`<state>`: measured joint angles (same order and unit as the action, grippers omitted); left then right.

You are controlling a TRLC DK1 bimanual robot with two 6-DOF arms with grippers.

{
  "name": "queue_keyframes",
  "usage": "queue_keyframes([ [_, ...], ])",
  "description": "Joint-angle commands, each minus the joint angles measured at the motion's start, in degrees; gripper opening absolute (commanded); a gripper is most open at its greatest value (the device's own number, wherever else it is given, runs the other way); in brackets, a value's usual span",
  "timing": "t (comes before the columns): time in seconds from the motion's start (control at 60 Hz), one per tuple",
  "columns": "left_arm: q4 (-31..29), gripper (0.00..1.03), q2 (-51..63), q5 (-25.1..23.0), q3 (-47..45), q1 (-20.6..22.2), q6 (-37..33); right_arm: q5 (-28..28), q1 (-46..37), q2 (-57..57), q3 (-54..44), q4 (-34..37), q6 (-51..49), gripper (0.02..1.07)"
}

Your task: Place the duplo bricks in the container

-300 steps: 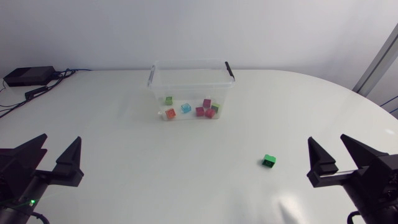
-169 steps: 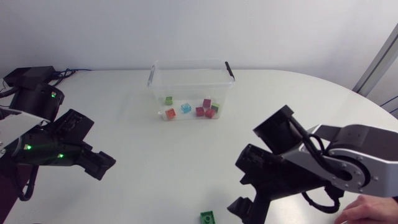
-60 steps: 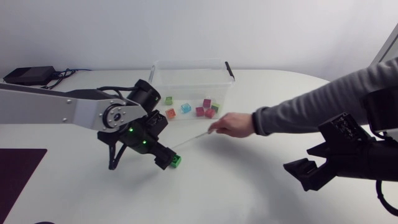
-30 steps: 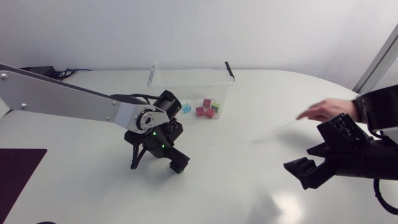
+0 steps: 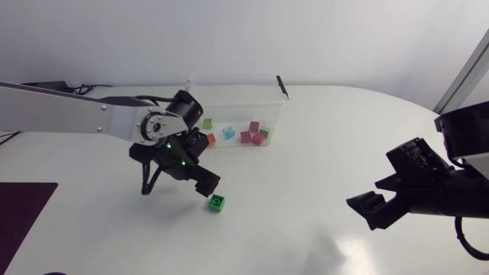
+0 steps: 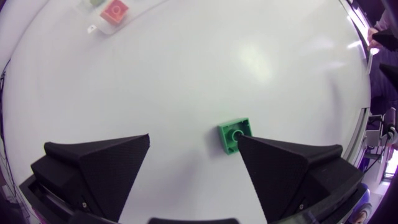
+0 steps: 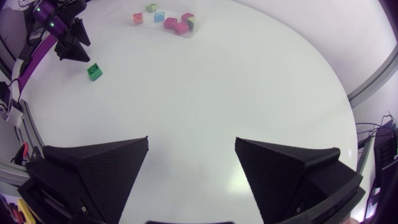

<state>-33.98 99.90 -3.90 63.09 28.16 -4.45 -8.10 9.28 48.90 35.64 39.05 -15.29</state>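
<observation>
A green duplo brick (image 5: 217, 202) lies on the white table in front of the clear container (image 5: 277, 85). Several bricks sit inside the container, among them a red brick (image 5: 209, 138) and a blue brick (image 5: 228, 132). My left gripper (image 5: 177, 186) hovers just left of the green brick, open. In the left wrist view the green brick (image 6: 235, 134) lies at the inner tip of one finger, with the left gripper (image 6: 194, 138) open and nothing between its fingers. My right gripper (image 5: 374, 200) hangs open at the table's right side; in its own view the right gripper (image 7: 191, 140) holds nothing.
The right wrist view looks across the table to the green brick (image 7: 94, 71) and my left arm (image 7: 62, 34). A dark mat (image 5: 23, 206) lies at the front left. A black box with cables (image 5: 53, 86) sits at the far left edge.
My left gripper has shifted left and farther out, uncovering the green brick on the table. The person's hand has withdrawn from over the table. The right arm has barely moved.
</observation>
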Motion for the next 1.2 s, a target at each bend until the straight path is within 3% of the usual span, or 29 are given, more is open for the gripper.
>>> queue_keyframes([
  [0.0, -0.9, 0.99, -3.9, -1.4, 2.7, -0.7, 1.0, 0.1, 0.5, 1.0, -0.6, -0.4, -0.9, 1.03],
  [0.217, -4.0, 0.99, 0.9, -2.3, 2.6, 5.9, 3.0, 0.1, 1.0, 1.1, -0.7, -0.6, -0.1, 1.03],
  [0.567, -5.1, 0.99, 8.6, -2.2, 3.9, 5.6, 3.5, 0.1, 1.0, 1.2, -1.1, -0.5, 0.1, 1.03],
  [0.65, -4.9, 0.82, 9.4, -2.3, 4.1, 5.8, 3.6, 0.1, 1.0, 1.2, -1.1, -0.6, 0.1, 1.03],
  [0.683, -4.0, 0.56, 9.9, -2.2, 4.0, 5.7, 3.7, 0.1, 1.0, 1.2, -1.3, -0.6, 0.1, 1.02],
  [0.717, -3.0, 0.45, 10.1, -2.3, 3.7, 5.3, 4.0, 0.1, 1.0, 1.2, -1.4, -0.6, 0.1, 1.02],
  [0.833, -1.4, 0.34, 10.8, -2.3, 2.4, 4.9, 4.1, 0.1, 1.0, 1.2, -1.7, -0.6, 0.2, 1.02],
  [1.183, 0.7, 0.31, 9.1, -2.3, 1.2, 4.2, 3.7, 0.1, 1.0, 1.2, -2.4, -0.8, 0.1, 1.02],
])
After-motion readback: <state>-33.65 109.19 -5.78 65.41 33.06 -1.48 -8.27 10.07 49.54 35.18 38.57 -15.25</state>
